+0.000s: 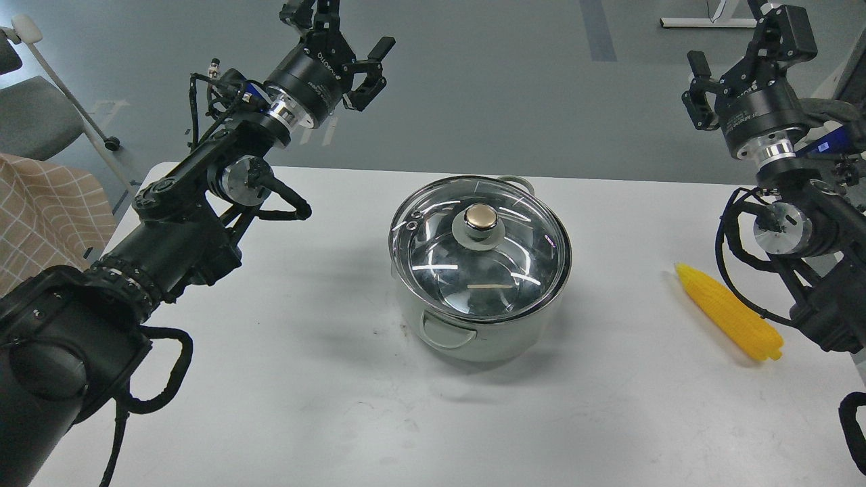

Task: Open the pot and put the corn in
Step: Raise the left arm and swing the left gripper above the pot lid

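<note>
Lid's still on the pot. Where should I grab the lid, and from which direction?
Grip the brass-coloured knob at the centre of the glass lid, coming straight down from above. It stands proud of the dome, while the lid's rim sits flush on the pot, leaving no edge to pinch.

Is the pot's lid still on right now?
On: the glass lid sits flush on the pot, knob up.
</note>
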Controlling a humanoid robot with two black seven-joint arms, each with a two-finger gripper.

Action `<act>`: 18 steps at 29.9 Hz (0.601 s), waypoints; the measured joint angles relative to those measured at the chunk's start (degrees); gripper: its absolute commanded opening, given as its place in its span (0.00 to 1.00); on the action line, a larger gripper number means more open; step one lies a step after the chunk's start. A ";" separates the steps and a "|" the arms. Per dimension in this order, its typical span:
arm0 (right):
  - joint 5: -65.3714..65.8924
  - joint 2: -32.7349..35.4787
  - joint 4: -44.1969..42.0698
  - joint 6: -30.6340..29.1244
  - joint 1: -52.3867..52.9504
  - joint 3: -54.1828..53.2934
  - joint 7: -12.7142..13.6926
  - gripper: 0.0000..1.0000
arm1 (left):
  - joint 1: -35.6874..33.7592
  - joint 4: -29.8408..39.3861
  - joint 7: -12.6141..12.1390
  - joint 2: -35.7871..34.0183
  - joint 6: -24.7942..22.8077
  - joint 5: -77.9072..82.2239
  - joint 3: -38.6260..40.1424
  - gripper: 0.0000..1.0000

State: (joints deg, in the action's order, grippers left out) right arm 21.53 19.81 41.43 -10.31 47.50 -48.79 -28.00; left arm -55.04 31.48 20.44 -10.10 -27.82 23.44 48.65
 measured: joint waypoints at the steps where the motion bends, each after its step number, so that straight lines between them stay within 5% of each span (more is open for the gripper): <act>1: 0.00 -0.06 -0.27 -0.01 0.02 0.01 0.00 0.99 | 0.01 -0.35 0.01 -0.44 0.32 -0.09 0.12 0.98; 18: -0.07 -0.21 -0.44 -0.06 -0.16 0.02 0.00 0.99 | 0.37 -1.87 1.01 0.31 4.11 -2.35 0.60 0.98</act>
State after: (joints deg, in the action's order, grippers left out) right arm 21.46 19.59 40.99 -10.38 47.35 -48.77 -28.00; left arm -54.67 29.61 21.46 -9.79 -23.70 21.08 49.26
